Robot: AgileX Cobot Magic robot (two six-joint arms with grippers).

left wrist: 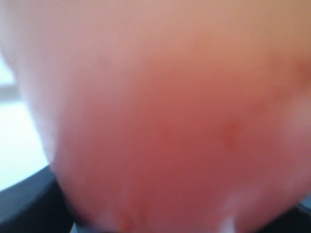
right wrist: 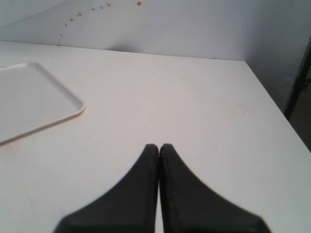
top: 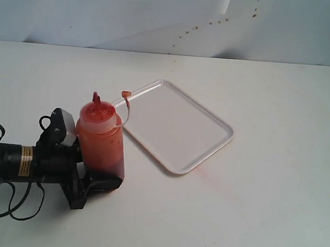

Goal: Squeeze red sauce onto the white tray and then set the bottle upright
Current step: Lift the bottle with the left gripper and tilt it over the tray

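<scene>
Bottle: the bottle (top: 100,137) stands upright on the table (top: 275,200), just beside the near-left edge of the white tray (top: 179,125) and not on it.
Sauce: the red sauce (top: 100,146) shows through the translucent wall and fills most of the body, which looks darker toward the base.
Cap and nozzle: a cloudy cap (top: 99,118) carries a red-stained nozzle (top: 96,97). The tethered tip cap (top: 126,94) hangs off to the side on its thin strap, over the tray's corner.
Left gripper: the left gripper (top: 103,175) comes in low from the left, its black jaws closed around the bottle's lower part. The far jaw is mostly hidden behind the bottle.
Left wrist view: this view is almost wholly filled by a blurred orange-red surface (left wrist: 160,121), probably the bottle wall pressed close to the lens. Only dark finger edges (left wrist: 24,206) show in the lower corners.
Right gripper: the right gripper (right wrist: 159,148) hangs over bare table with its two black fingers pressed together and nothing between them.
Tray: it lies flat at an angle, reads as plain white, and is cut off at the edge of the right wrist view (right wrist: 34,97).
Marks: small red specks (top: 211,23) dot the back wall, and a faint pink smear (top: 207,174) lies on the table beside the tray's near edge.
</scene>
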